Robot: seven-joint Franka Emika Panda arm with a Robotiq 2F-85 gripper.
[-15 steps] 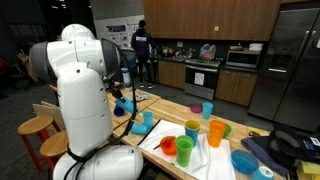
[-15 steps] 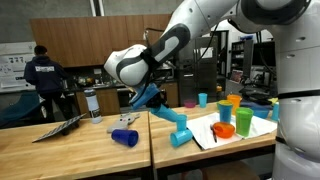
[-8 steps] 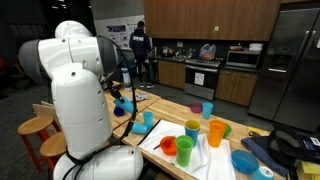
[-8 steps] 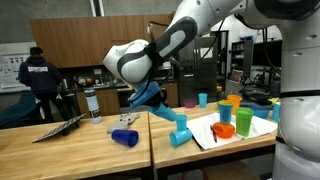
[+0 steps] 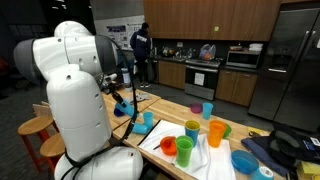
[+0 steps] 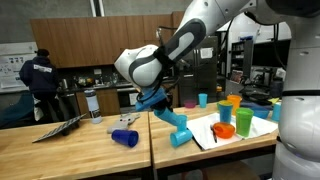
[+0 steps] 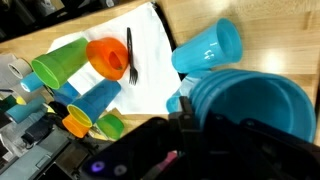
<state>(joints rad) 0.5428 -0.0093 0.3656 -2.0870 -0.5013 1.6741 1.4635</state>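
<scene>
My gripper (image 6: 151, 98) clamps a stack of blue plastic cups (image 7: 255, 100), held above the wooden table (image 6: 60, 150); setting it down calls for clearing the light blue plastic cup (image 7: 205, 48).

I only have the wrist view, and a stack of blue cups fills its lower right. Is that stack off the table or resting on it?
Observer: It is off the table. In an exterior view the gripper holds the stack of blue cups in the air above the wooden table.
Operator: Is there anything on the wood away from the white cloth that I can't see?
Observer: Yes, a dark blue cup lies on its side on the bare wood, apart from the white cloth.
Operator: Is anyone near the table?
Observer: One person stands in the background by the kitchen counter, well away from the table.
</scene>
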